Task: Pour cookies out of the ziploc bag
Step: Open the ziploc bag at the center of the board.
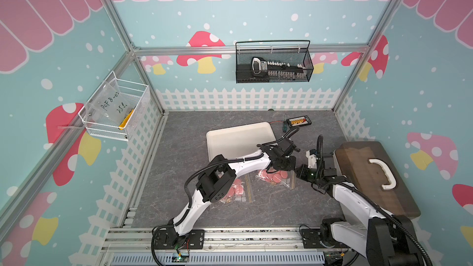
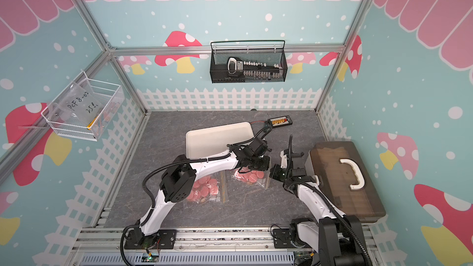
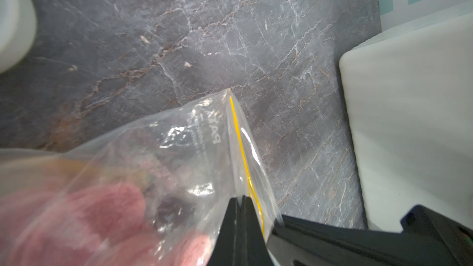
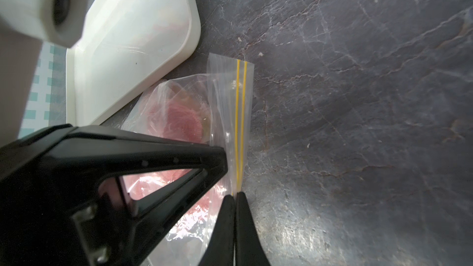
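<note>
Pink cookies (image 1: pixel 275 176) in two: near bag (image 1: pixel 245 192) loose; far bag (image 1: pixel 286 181) pinched, left gripper (image 3: pixel 240 199), right gripper (image 4: pixel 235 197); one tray (image 1: pixel 230 139).

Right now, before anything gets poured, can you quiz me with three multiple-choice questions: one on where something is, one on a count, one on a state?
1. Where is the tray? A) on the table B) in the black basket C) on the brown case
2. How many bags of cookies lie on the table? A) one B) two C) four
3. What are the left fingers and right fingers doing? A) spread over the tray B) shut on one bag C) gripping the case

1 A: it lies on the grey top.
2 B: the held bag and a second bag by the left elbow.
3 B: both pinch the held bag near its zip.
</note>
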You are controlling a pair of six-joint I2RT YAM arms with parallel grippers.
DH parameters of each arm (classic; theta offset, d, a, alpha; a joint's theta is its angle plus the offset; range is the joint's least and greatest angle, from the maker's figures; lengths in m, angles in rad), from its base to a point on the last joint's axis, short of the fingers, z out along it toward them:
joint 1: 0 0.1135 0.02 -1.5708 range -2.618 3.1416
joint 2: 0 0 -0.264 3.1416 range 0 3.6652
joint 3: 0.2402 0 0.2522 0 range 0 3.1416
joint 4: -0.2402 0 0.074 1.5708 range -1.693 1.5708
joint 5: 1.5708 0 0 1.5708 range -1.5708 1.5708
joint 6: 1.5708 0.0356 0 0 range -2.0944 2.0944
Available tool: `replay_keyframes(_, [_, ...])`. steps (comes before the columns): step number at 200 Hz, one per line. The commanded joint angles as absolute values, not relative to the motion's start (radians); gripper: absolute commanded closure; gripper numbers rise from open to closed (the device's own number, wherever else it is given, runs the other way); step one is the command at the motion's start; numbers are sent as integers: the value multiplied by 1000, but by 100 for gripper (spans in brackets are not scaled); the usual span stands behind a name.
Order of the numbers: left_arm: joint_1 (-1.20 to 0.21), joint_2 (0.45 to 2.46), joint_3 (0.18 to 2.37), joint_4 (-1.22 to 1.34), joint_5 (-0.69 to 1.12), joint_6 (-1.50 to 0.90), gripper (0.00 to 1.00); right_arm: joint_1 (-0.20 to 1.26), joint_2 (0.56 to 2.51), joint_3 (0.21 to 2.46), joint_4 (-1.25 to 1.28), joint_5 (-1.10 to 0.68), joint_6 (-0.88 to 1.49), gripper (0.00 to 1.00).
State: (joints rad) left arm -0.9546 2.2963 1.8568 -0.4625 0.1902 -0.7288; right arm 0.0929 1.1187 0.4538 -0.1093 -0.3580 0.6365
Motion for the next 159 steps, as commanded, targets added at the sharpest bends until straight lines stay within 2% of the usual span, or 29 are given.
replay_keyframes(1, [-955,2254,1850,-486,163,-717,100,97,1122,466,-136,-340,626,100])
replay_keyframes(159, [-954,2234,1855,-501,193,-674,100,98,1160,487,-178,-277,620,100])
